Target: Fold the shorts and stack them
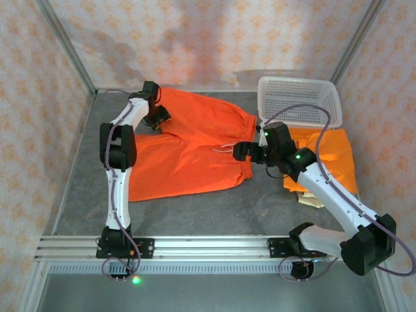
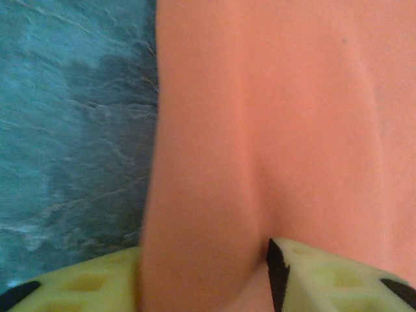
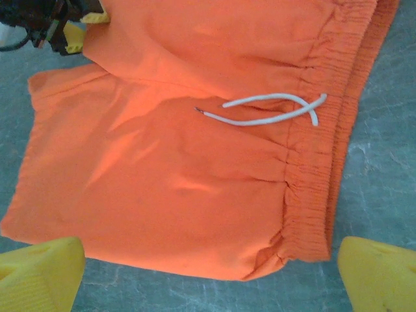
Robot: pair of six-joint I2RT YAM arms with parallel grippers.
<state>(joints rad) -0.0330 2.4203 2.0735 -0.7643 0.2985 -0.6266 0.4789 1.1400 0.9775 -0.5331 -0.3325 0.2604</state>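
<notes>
Across a grey desk (image 1: 214,208), between the two tools, a pair of orange shorts (image 1: 188,149) lies spread flat, with its elastic waistband just under the right tool (image 1: 242,151) and the edge of one leg under the left tool (image 1: 156,117). Beyond the right tool, a white perforated basket (image 1: 299,97) stands against the far wall. Just right of that tool lies a pile of shorts (image 1: 335,159), orange on top of beige. The left tool is partly closed, about to pinch the edge of the orange cloth. The right tool hovers over the waistband, spread wide and holding nothing. The white drawstring (image 3: 273,110) lies looped on the cloth ahead of it.
</notes>
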